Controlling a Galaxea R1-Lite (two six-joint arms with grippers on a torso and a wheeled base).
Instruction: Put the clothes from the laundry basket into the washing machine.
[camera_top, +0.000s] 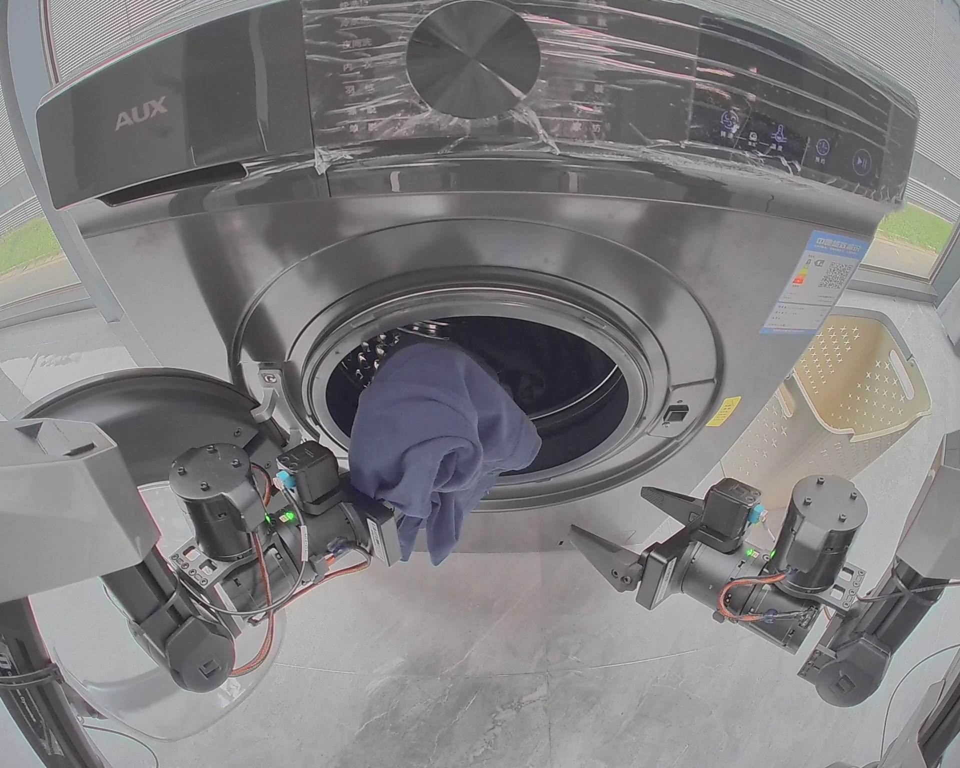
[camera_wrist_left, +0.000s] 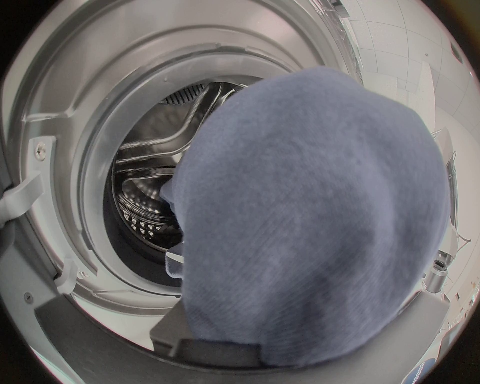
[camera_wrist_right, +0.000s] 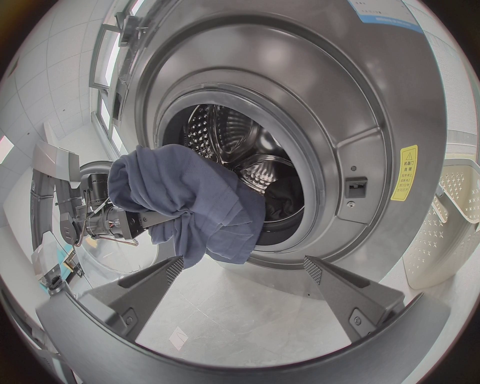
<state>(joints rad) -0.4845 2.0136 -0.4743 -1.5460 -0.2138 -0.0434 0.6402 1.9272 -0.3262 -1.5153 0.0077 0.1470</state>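
Grips navy garment (camera_top: 440, 430) with left end effector (camera_top: 392, 528) at washing machine (camera_top: 600, 250) mouth. Holds right end effector (camera_top: 612, 512) released, below yellow label (camera_top: 723, 411).

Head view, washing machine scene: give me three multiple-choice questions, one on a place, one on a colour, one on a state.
1. Where is the laundry basket?
A. Beside the washing machine, on the robot's right.
B. On top of the machine.
C. Inside the machine.

2. What colour is the cloth in the left tool?
A. Red.
B. White.
C. Dark blue.

3. How is the right tool?
A. Shut on the cloth.
B. Open and empty.
C. Shut on the basket.

Answers:
1 A: the basket sits next to the machine on the robot's right.
2 C: the cloth hanging at the machine's opening is dark blue.
3 B: its jaws stand apart with nothing between them.
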